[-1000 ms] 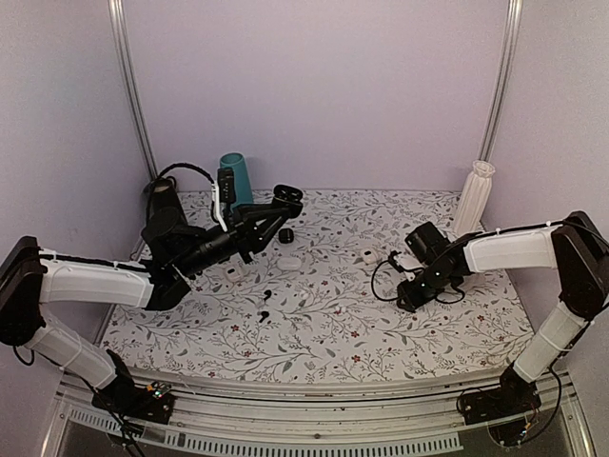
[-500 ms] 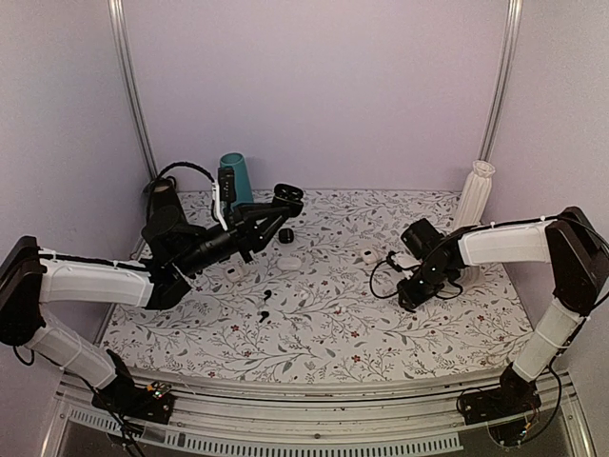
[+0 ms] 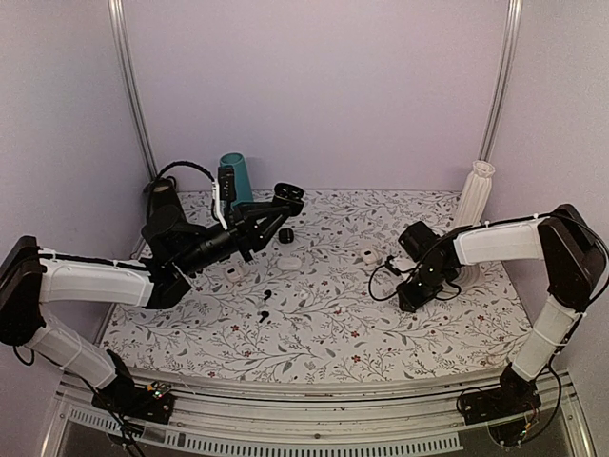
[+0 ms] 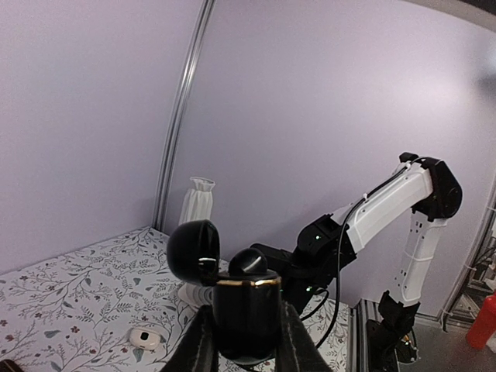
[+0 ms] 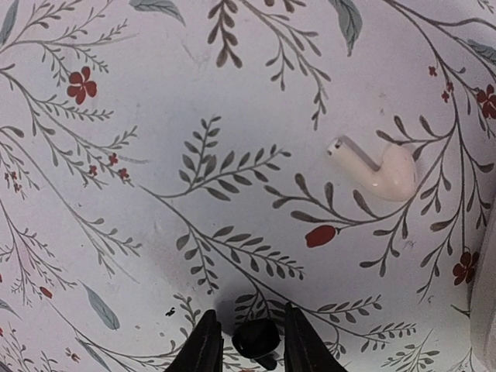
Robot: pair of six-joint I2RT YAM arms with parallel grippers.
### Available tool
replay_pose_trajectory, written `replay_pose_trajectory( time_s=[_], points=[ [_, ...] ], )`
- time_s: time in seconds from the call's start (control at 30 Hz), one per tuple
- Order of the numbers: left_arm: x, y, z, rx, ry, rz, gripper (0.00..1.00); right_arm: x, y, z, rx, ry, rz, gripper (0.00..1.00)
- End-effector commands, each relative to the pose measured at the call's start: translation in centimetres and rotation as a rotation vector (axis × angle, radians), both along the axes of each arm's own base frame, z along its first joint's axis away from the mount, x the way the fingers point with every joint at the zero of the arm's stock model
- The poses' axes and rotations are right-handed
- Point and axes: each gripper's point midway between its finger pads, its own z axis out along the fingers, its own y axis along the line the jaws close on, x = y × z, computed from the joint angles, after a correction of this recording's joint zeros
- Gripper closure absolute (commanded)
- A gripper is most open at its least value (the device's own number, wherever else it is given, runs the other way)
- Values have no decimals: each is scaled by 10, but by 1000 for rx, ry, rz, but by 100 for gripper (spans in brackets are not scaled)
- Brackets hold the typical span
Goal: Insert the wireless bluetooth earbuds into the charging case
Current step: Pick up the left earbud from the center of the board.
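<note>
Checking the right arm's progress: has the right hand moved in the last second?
Yes. The right hand has shifted slightly left, away from the white ribbed vase, judged in the top view.

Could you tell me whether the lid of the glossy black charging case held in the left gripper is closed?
No. In the left wrist view, the glossy black charging case sits between the left gripper's fingers with its rounded lid swung open.
</note>
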Motion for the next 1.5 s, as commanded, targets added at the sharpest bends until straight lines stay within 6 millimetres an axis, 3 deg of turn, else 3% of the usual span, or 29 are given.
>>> replay_pose_trajectory(
  time_s=[0.0,0.13,0.43,0.77,0.87,1.1,1.47],
  points=[
    [0,-3,11,-19,-25,-12,100,0,3,-1,-7,11,4,72],
    [-1,-4,12,-21,-29,-16,100,-1,9,3,27,26,-5,79],
    [0,-3,10,-23,-23,-13,100,2,23,9,116,76,-215,91],
    [-1,-1,7,-23,-22,-7,100,17,41,6,260,82,-439,93],
    [-1,-2,3,-18,-21,-4,100,23,47,13,319,50,-463,94],
    [13,-4,-15,-14,-19,53,100,42,64,61,491,-85,-472,94],
    [31,-27,-48,-31,-73,150,100,55,93,176,799,-297,-405,93]
  ],
)
